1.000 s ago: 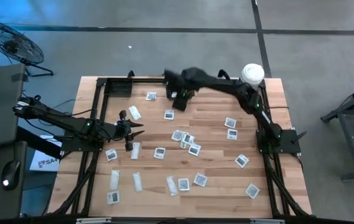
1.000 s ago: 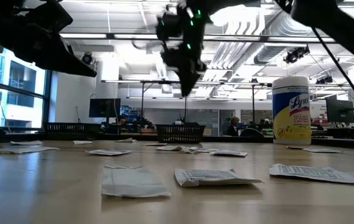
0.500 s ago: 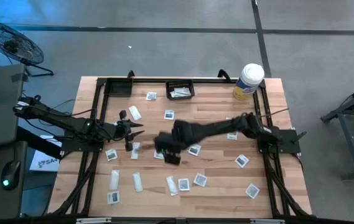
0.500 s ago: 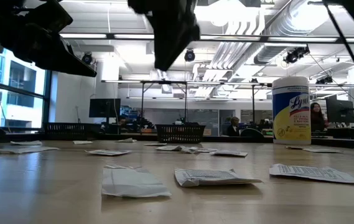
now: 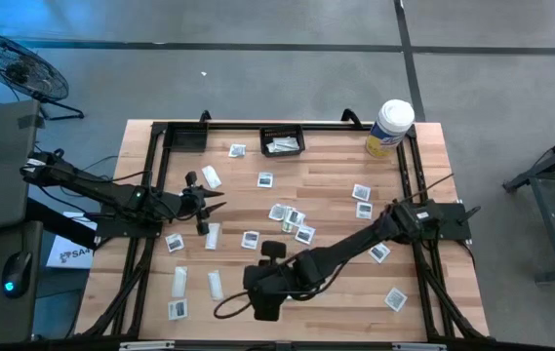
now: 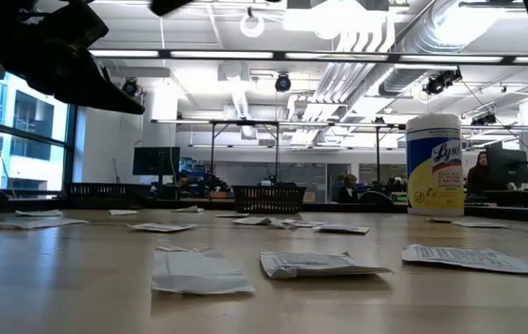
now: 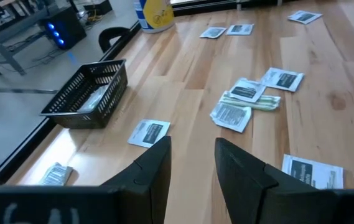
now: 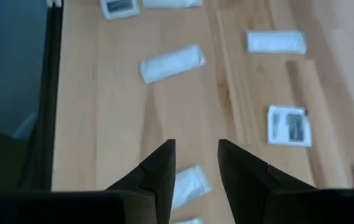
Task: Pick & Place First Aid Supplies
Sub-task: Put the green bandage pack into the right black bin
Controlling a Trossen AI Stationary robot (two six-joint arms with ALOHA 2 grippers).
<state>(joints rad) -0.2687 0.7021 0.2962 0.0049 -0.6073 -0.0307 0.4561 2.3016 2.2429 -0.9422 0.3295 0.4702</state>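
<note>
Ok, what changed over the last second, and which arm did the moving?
The right gripper swung from over the black basket at the table's far edge to the near edge, above the packets there, its fingers apart and empty. The left gripper stayed where it was, and no packets or the white tub moved.

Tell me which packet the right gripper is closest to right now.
The narrow white strip lying just beyond the right gripper, showing between its open fingers in the right wrist view. The square packet and the other strips lie farther off.
</note>
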